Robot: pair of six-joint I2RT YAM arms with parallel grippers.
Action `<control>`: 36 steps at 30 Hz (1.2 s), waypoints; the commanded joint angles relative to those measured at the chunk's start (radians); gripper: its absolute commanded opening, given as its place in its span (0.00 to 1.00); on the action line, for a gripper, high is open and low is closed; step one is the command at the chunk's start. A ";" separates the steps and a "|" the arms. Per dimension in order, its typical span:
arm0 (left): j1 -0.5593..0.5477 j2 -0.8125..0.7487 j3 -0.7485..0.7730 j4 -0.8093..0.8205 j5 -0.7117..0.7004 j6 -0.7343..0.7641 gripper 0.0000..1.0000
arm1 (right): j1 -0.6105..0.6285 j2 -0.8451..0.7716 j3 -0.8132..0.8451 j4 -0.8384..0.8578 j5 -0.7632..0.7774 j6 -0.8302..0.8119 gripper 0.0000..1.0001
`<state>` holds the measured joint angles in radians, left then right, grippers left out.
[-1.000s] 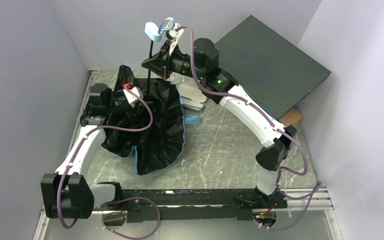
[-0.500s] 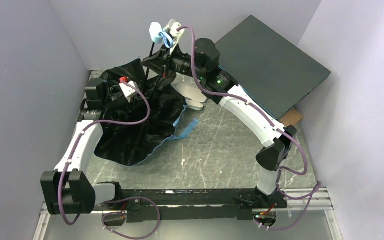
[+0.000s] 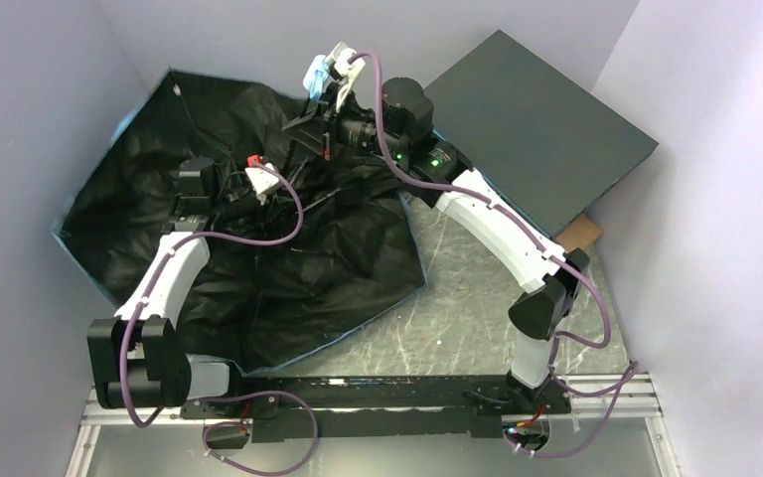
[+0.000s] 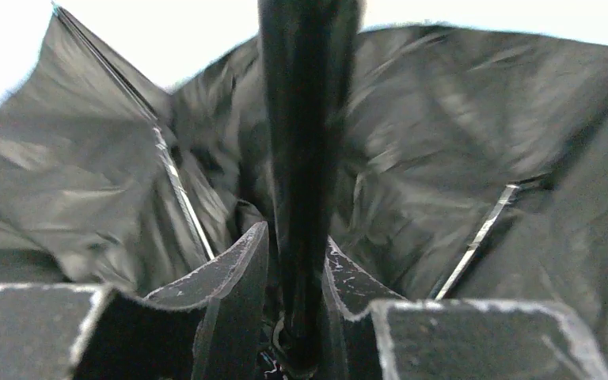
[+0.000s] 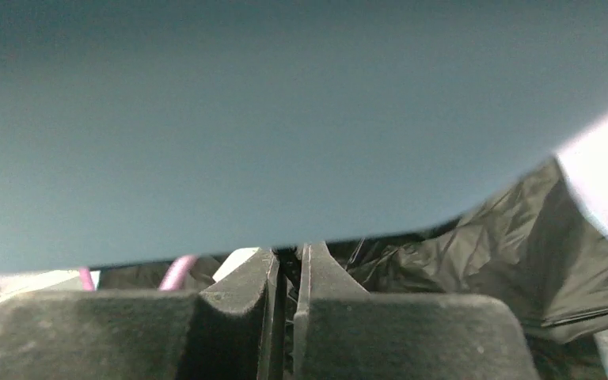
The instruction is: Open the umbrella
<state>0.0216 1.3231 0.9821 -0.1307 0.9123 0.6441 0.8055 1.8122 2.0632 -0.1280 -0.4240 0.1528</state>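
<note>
The 2 fingers (image 4: 233,285) of the left gripper (image 4: 294,236) stand partly apart in the left wrist view, 1 on each side of the shaft (image 4: 305,119) of the umbrella (image 4: 459,158). The black shaft rises from the gap between their tips and nearly fills it, so both tips sit close against it, though I cannot tell whether they press on it. Behind the shaft the black lining of the canopy (image 4: 87,182) fans out on all sides, with thin pale ribs (image 4: 178,190) along it. In the right wrist view the fingers (image 5: 237,289) of the right gripper (image 5: 287,255) are closed to a thin slit with something dark in it. A blurred grey-blue surface (image 5: 285,119), too close to make out, fills the upper part, and black canopy shows low on the right. In the top view the umbrella is spread wide, lining up, a blue edge around its rim, covering the left and back of the table (image 3: 497,298). The left gripper is at the middle of the canopy. The right gripper is raised at the back, closed on the shaft's upper end just beside the light-blue handle (image 3: 315,72). The dark box (image 3: 546,119) lies tilted at the back right, apart from the canopy.
</note>
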 commanded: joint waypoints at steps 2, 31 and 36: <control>0.060 0.103 -0.099 -0.200 -0.307 0.065 0.30 | 0.025 -0.258 0.149 0.536 -0.109 0.180 0.00; 0.067 -0.139 0.277 -0.157 -0.160 -0.130 0.00 | 0.023 -0.630 -0.714 0.406 0.002 -0.056 0.83; 0.058 -0.157 0.319 -0.090 -0.190 -0.084 0.00 | 0.019 -0.668 -0.735 0.283 0.047 -0.141 0.84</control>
<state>0.0895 1.2076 1.2354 -0.3351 0.7349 0.5316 0.8276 1.1496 1.3460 0.2687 -0.4248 0.0921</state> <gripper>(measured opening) 0.107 0.831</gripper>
